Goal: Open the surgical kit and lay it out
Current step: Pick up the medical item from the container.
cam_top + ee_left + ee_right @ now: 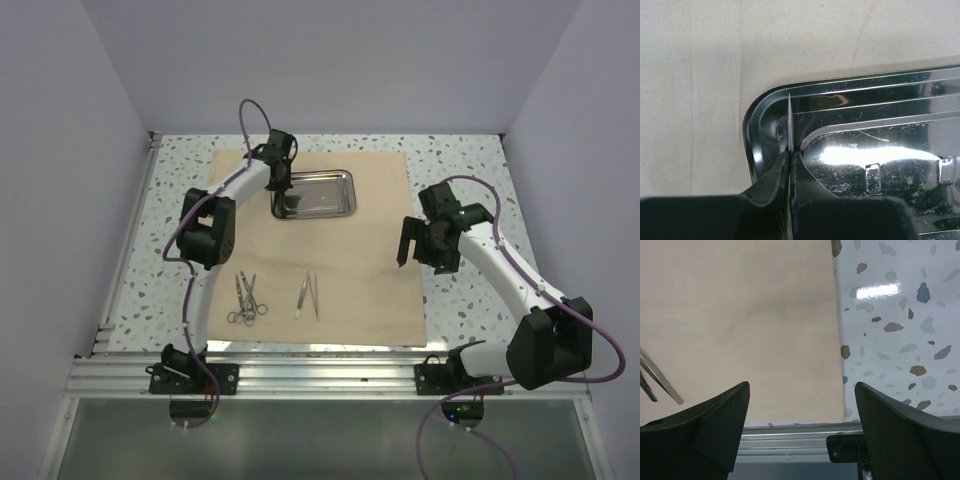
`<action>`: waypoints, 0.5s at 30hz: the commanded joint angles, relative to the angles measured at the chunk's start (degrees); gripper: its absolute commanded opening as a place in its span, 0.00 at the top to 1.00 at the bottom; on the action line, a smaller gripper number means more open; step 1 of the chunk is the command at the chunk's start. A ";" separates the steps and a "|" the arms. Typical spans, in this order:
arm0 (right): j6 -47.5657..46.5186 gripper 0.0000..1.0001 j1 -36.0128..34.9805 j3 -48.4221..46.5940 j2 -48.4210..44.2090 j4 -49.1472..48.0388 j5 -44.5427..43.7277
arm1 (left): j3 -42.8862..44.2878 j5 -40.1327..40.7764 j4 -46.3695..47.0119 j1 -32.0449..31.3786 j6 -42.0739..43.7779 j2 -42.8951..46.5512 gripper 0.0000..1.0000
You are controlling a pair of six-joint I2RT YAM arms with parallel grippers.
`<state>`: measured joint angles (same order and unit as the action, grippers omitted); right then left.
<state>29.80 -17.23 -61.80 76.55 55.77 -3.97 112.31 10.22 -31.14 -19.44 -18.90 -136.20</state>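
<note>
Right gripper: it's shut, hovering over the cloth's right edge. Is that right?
Not quite. The right gripper is open, not shut: the right wrist view shows its fingers spread wide apart. It does hover over the cloth's right edge.

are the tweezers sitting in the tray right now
No, the tweezers lie flat on the cloth toward its near edge, well apart from the tray.

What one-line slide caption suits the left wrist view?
Left gripper, fingers closed together, poised over a corner of the steel tray on the cloth wrap.
</note>
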 commanded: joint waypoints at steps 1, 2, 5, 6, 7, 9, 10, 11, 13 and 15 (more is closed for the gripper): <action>-1.15 0.10 -0.08 -0.69 -0.70 -0.92 -0.43 | 2.20 -1.61 -4.37 0.63 -0.70 0.58 1.00; -1.24 0.10 0.01 -0.69 -0.79 -1.01 -0.17 | 3.08 -1.43 -5.42 0.63 -0.79 1.28 1.00; -1.50 0.10 -0.08 -0.51 -1.14 -1.63 0.98 | 6.42 -0.90 -7.79 0.63 -1.32 3.83 1.00; -1.50 0.10 -0.08 -0.43 -1.32 -1.89 1.59 | 6.86 -0.55 -8.06 0.63 -1.41 5.84 1.00; -1.50 0.10 0.01 -0.25 -1.41 -2.07 1.94 | 6.78 -0.38 -7.98 0.63 -1.67 7.16 1.00; -1.59 0.10 -0.08 0.01 -2.28 -2.24 2.73 | 6.61 -0.02 -8.33 0.63 -1.93 10.76 1.00; -1.59 0.10 -0.08 0.36 -2.63 -2.42 3.00 | 6.43 -0.02 -8.68 0.63 -2.37 11.83 1.00; -1.68 0.10 0.01 0.54 -3.42 -2.51 3.17 | 6.08 0.06 -9.38 0.55 -2.64 12.97 1.00; -1.68 0.10 -0.08 1.33 -4.39 -2.59 3.61 | 2.85 0.07 -9.73 0.46 -4.12 16.74 1.00; -1.76 0.10 -0.08 2.38 -6.05 -2.60 3.79 | -1.81 -0.11 -8.69 -0.41 -5.44 22.08 1.00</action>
<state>29.08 -17.23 -60.66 73.95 54.06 -1.74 113.95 9.80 -39.55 -19.44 -21.58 -124.53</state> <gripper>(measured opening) 0.899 0.016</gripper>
